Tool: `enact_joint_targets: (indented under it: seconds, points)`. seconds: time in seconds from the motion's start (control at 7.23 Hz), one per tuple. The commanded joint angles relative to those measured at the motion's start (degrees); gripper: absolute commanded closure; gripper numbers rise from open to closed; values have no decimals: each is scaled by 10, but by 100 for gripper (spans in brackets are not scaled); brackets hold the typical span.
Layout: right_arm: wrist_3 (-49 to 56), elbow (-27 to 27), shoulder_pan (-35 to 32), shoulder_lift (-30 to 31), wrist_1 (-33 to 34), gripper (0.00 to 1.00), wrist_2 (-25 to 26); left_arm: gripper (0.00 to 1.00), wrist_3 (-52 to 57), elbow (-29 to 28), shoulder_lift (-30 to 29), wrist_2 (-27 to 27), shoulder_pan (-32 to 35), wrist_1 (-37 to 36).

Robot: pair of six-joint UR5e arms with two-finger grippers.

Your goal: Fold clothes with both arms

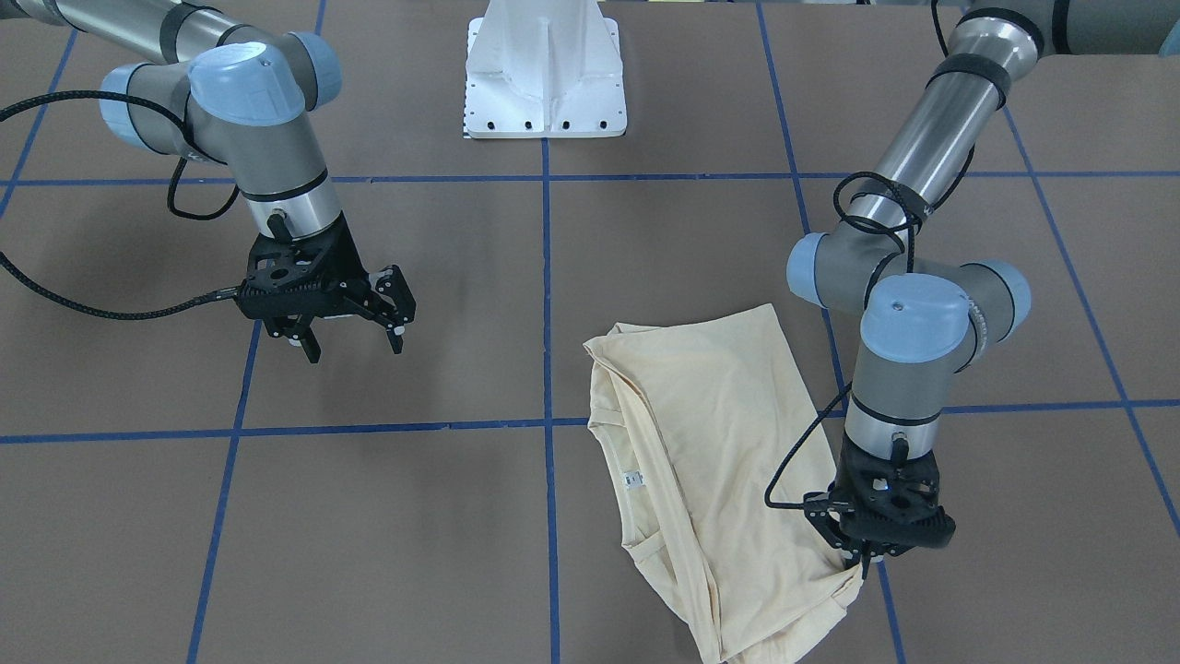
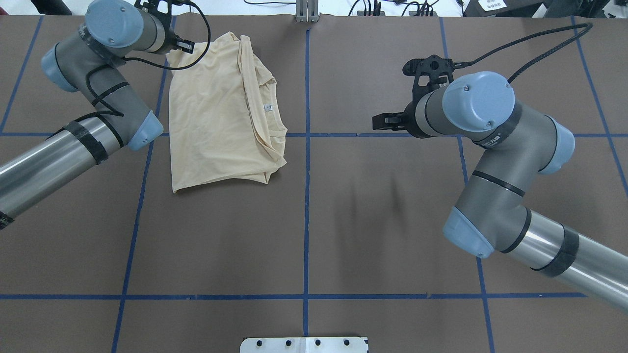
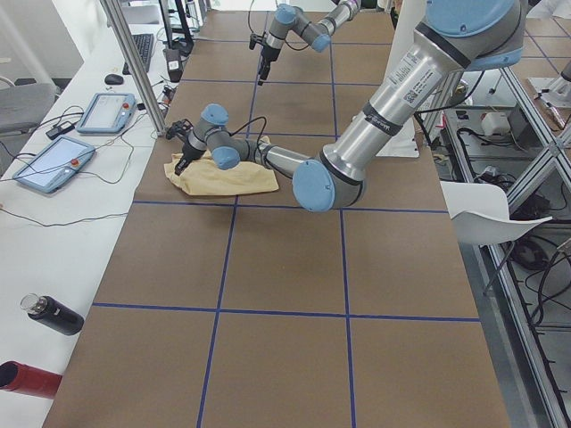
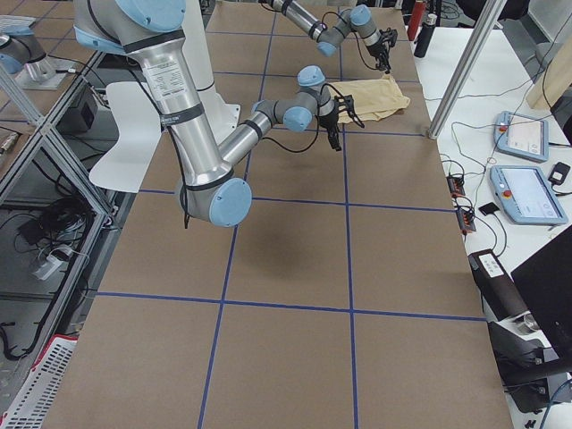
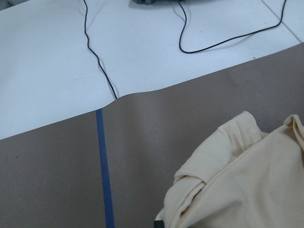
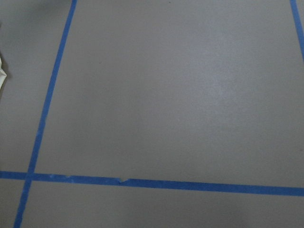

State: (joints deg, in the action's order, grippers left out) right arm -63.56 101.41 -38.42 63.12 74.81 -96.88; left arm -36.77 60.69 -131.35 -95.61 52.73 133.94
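One shirt (image 1: 719,433): left fingers (image 1: 850,542) pinch its corner, right fingers (image 1: 312,349) hang spread apart.

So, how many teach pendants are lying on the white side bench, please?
2, both on the white bench along the table edge nearest the T-shirt: one teach pendant by the metal post, the other nearer the left-end camera. More could sit out of frame.
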Motion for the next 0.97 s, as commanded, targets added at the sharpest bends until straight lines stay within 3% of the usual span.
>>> enact_joint_targets:
  seconds: [0.0,0.28,0.55,0.83]
  points:
    - [-92,-81,30,-101,2,0,27,0,17,37,46,-38,5,33]
    - [-182,-221,60,-236,3,0,65,0,12,98,94,-39,6,32]
    - [-219,-329,85,-313,2,5,120,0,9,101,96,-38,6,32]
    - [-224,-392,105,-338,-31,32,145,0,8,101,96,-38,6,32]
